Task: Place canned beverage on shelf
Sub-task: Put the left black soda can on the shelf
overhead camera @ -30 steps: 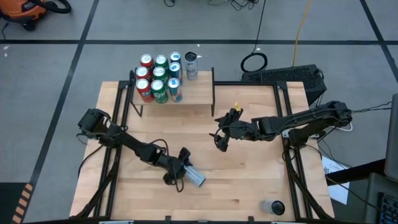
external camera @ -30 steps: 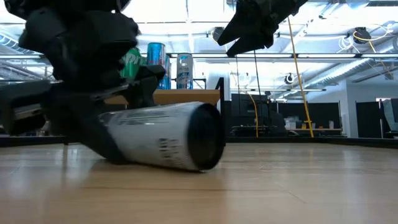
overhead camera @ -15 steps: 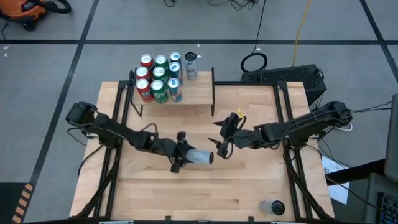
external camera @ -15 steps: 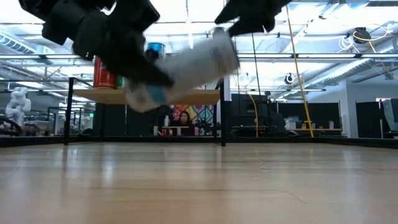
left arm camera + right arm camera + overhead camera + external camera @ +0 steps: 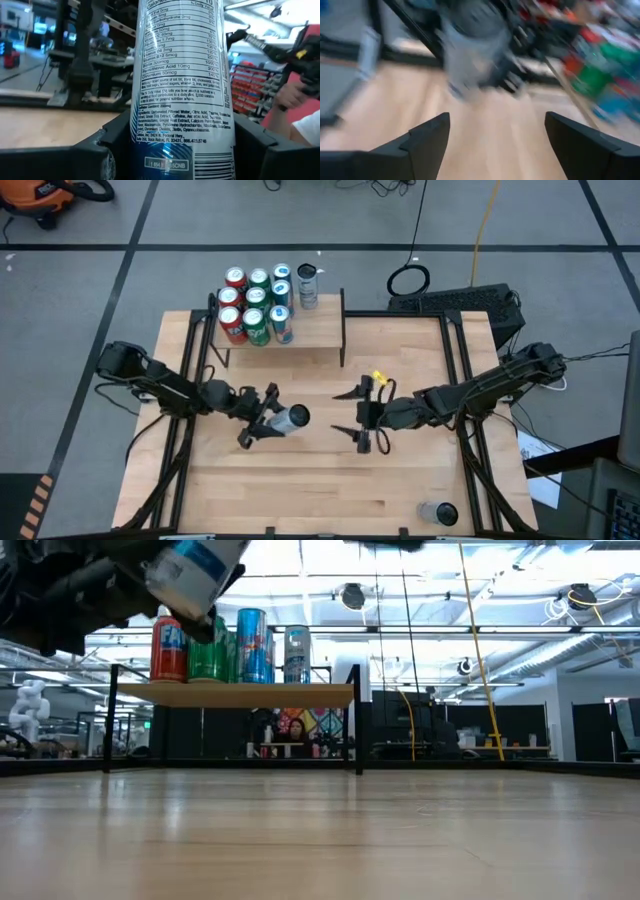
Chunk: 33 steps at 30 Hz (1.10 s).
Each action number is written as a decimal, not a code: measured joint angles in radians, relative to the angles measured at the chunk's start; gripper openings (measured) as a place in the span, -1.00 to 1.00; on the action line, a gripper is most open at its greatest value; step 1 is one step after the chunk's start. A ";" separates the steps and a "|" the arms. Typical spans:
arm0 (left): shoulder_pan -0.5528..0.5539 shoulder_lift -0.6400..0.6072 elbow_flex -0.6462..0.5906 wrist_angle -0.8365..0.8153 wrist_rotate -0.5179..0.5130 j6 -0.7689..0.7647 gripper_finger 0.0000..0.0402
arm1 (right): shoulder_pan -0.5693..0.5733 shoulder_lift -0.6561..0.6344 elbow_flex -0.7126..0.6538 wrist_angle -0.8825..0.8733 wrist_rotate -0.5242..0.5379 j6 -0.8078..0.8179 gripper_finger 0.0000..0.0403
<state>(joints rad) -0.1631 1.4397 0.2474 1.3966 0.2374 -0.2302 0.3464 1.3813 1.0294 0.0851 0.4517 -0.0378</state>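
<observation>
The left gripper grips the silver can above the tabletop's middle, its long axis tilted, one end toward the right gripper, whose fingers stand wide and empty. The low view crops the can; the shelf stands at the left of the far edge.

Silver-white can with blue band — red, green, blue cans on light-wood shelf
</observation>
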 joint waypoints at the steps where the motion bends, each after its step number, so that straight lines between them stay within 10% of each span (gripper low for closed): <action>1: -0.004 0.005 0.005 0.010 -0.002 0.002 0.17 | -0.005 0.006 -0.003 0.058 -0.049 -0.018 0.55; 6: -0.024 0.027 0.009 -0.029 -0.186 0.091 0.17 | -0.029 0.066 -0.020 0.269 -0.154 -0.028 0.55; 16: -0.106 0.029 0.037 -0.115 -0.809 0.398 0.17 | -0.015 0.192 -0.020 0.452 0.310 0.098 0.55; 27: -0.205 0.025 0.188 -0.240 -1.153 0.777 0.16 | -0.033 0.417 -0.022 1.007 0.328 0.119 0.55; 33: -0.218 0.027 0.200 -0.263 -1.170 0.819 0.16 | -0.078 0.521 -0.020 1.310 0.345 0.151 0.55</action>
<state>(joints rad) -0.3815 1.4668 0.4473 1.1334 -0.9323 0.5884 0.2681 1.9018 1.0090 1.3949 0.7963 0.1136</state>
